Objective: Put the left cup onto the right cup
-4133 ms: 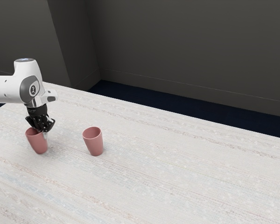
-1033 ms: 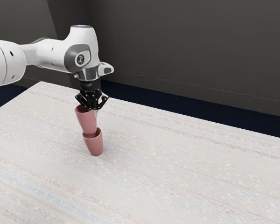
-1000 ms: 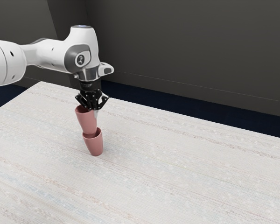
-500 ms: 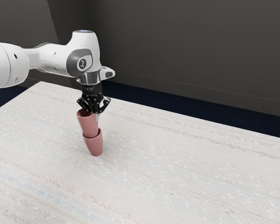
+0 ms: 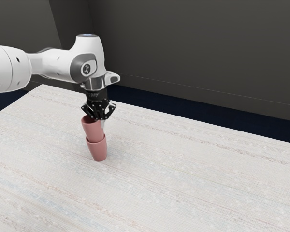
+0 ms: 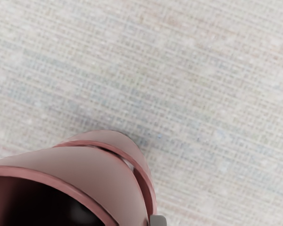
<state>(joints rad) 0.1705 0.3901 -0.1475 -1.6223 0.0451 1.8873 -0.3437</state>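
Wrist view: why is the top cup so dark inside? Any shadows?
Wrist view: the top cup is dark inside, probably because little light gets in; a small dark shadow lies on the table by the bottom cup. Exterior view: soft, even light, with hardly any shadow beside the cups.

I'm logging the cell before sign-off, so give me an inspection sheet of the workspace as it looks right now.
Surface: pale, woven-textured table.
Job's things: two pink cups; the upper cup leans slightly, its base nested in the lower cup, which stands on the table.
Clutter: nothing seen.
Grippers: gripper shut on the upper cup's rim, coming from above.
Cables: nothing seen.
Surroundings: dark wall and dark blue floor beyond the table's far edge.
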